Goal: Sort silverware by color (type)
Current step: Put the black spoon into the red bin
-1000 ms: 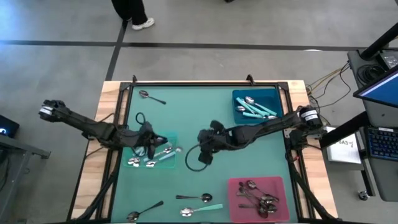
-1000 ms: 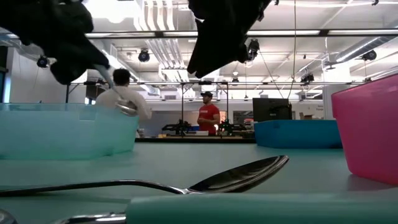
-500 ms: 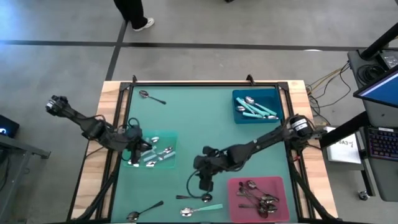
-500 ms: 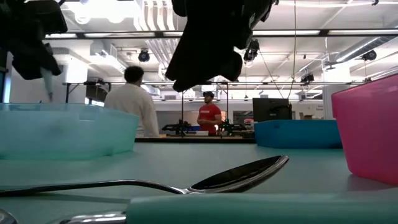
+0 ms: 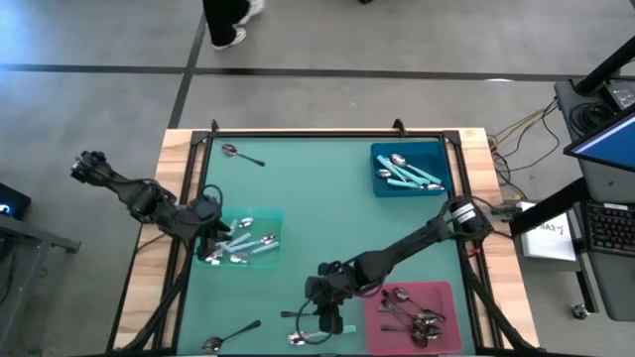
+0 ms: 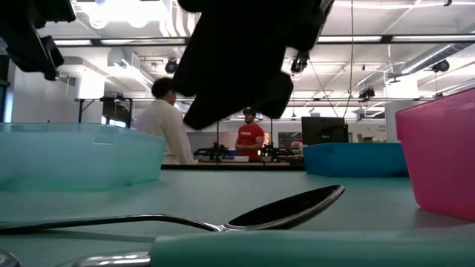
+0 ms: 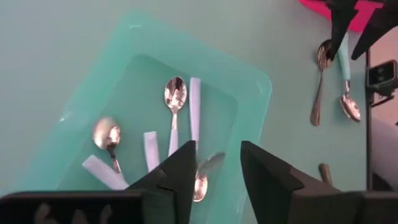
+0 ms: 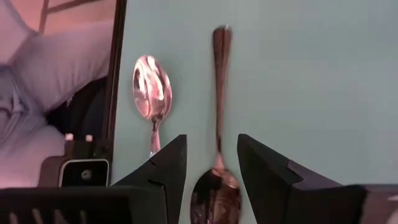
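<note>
All-metal spoon point(image 8: 217, 149) flat on tabletop point(image 5: 327, 208), near edge, beside pink tray point(image 5: 442, 290) meant for its kind. Right claw point(image 8: 211, 177) spread, straddling handle, lined up for pickup. Left claw point(image 7: 219, 177) spread, empty, above teal tray point(image 7: 252, 99); pale-handled spoons point(image 7: 175, 109) inside, likely just dropped there.

This is a big robot lab or workshop. In the middle of the low view, a person in a red shirt point(image 6: 250, 139) stands by long work benches point(image 6: 237, 158) under bright ceiling lights point(image 6: 415, 38) and pipes. At the right edge of the high view sit a keyboard point(image 5: 607, 226) on a dark desk and loose cables point(image 5: 524, 124) over a grey floor.
</note>
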Controlling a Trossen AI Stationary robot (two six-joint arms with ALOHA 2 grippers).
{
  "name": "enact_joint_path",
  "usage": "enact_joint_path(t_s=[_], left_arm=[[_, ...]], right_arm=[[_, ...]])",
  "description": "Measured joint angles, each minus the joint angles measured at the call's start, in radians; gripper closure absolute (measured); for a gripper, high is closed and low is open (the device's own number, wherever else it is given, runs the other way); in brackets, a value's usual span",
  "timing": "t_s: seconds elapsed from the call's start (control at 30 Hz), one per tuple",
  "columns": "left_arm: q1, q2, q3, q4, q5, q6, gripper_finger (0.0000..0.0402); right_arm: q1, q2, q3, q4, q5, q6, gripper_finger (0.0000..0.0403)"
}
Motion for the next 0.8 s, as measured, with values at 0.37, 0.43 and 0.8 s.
enact_joint_path(t_s=[0.37, 0.43, 0.8], left_arm=[[0.000, 0.057, 0.117, -0.016, -0.003, 0.080, 0.0263], [0.000, 0.062, 0.129, -0.015, -0.003, 0.094, 0.0263], [0.000, 0.068, 0.139, -0.017, -0.004, 0.131, 0.0263]], right_arm=[[0.004, 0.143, 0.112, -0.046, -0.067, -0.002, 0.0279], [0.004, 0.164, 0.132, -0.062, -0.067, -0.004, 0.0284], [0.004, 0.221, 0.191, -0.136, -0.031, -0.080, 0.0336]])
